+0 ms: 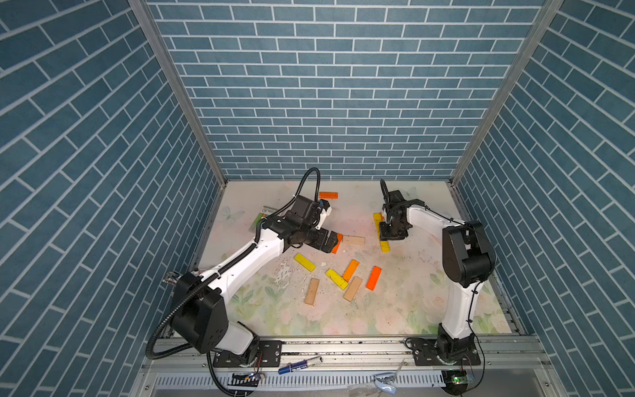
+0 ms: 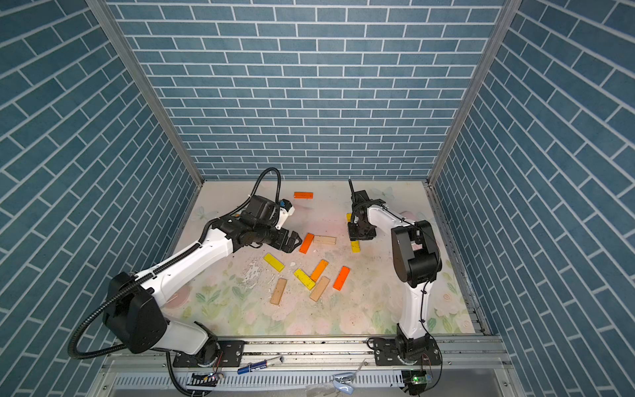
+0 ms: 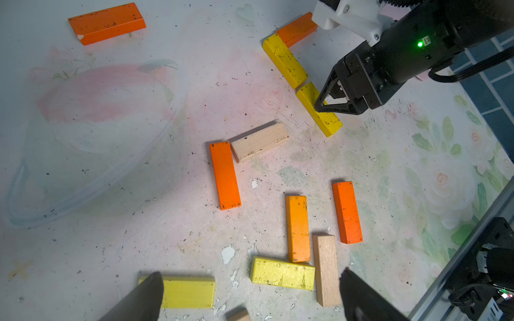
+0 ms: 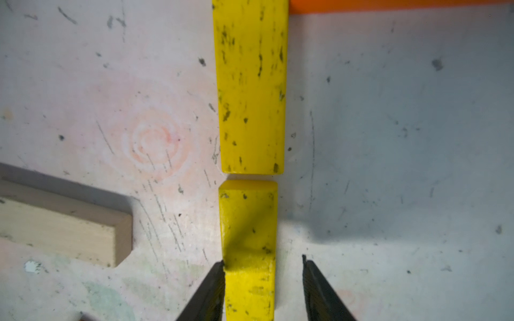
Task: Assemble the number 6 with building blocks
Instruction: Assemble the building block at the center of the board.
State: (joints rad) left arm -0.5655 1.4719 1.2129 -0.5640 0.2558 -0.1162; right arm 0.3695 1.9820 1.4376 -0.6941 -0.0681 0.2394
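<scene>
Two yellow building blocks lie end to end with a thin gap, one [image 4: 251, 89] beyond the other [image 4: 249, 236], and an orange block [image 4: 389, 5] meets the far one at a corner. My right gripper [image 4: 262, 266] straddles the near yellow block; one finger touches its side and the other stands clear of it, so it is open. In both top views it [image 1: 391, 237] points down at the back right. My left gripper [image 3: 250, 278] hangs wide open and empty over loose yellow [image 3: 282, 273], tan [image 3: 326, 269] and orange [image 3: 297, 228] blocks.
More loose blocks: an orange one [image 1: 328, 195] at the back, tan [image 1: 353, 240] and orange [image 2: 306, 243] beside the left gripper [image 2: 293, 242], and several mid-table [image 1: 373, 277]. A clear pack [image 1: 263, 220] lies behind the left arm. Brick-pattern walls enclose three sides.
</scene>
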